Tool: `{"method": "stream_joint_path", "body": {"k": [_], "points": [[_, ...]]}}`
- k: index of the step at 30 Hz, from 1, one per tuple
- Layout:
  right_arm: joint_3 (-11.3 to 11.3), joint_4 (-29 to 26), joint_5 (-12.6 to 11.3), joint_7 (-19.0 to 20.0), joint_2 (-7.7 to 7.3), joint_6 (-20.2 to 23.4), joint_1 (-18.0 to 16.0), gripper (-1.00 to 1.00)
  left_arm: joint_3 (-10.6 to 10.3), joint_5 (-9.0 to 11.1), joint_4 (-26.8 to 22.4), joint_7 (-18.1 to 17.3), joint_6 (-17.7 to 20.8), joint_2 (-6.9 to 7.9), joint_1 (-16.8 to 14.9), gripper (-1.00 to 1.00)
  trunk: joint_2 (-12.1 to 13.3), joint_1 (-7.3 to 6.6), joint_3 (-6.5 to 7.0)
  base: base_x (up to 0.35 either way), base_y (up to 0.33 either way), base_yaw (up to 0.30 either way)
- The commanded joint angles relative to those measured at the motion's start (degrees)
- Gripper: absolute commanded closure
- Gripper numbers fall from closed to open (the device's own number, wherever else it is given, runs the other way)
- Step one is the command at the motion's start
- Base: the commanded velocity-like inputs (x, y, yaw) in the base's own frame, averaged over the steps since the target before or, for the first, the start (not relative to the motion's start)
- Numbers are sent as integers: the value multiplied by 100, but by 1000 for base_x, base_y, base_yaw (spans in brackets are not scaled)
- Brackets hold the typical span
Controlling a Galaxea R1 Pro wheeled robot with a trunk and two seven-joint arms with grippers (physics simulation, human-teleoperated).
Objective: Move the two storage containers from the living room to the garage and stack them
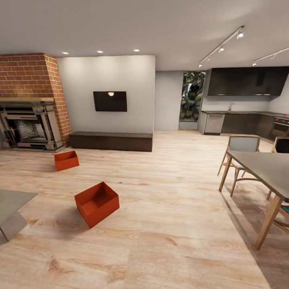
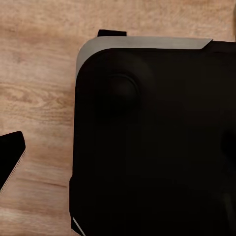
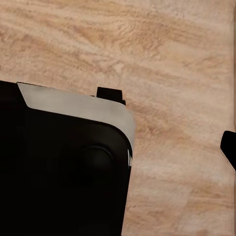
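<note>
Orange-red tubs sit on the wood floor (image 1: 180, 224) at left of the head frame: near tub (image 1: 96, 203) lower left, turned diagonal, far tub (image 1: 66, 160) beyond it, by the fireplace (image 1: 30, 120). Left arm probably nearer. Neither tool's opening can be told.

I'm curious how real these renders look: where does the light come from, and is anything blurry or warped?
Head view: ceiling spotlights and track lights glow, the nearer storage container casts a soft shadow on the wood floor, and edges look stretched. Both wrist views: soft, slightly blurred wood grain beside a dark, featureless robot part.
</note>
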Motion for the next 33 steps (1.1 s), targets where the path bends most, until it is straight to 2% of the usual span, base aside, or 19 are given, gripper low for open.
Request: {"method": "stream_joint_path", "body": {"k": [1, 33], "points": [[48, 16, -46, 0, 4, -30, -6, -100, 6, 40, -10, 6, -6, -1, 3, -100, -2, 3, -5, 324, 0, 0], [48, 16, -46, 0, -2, -32, -6, -100, 14, 58, -10, 7, -4, -1, 3, -100, -2, 3, -5, 324, 0, 0]]}}
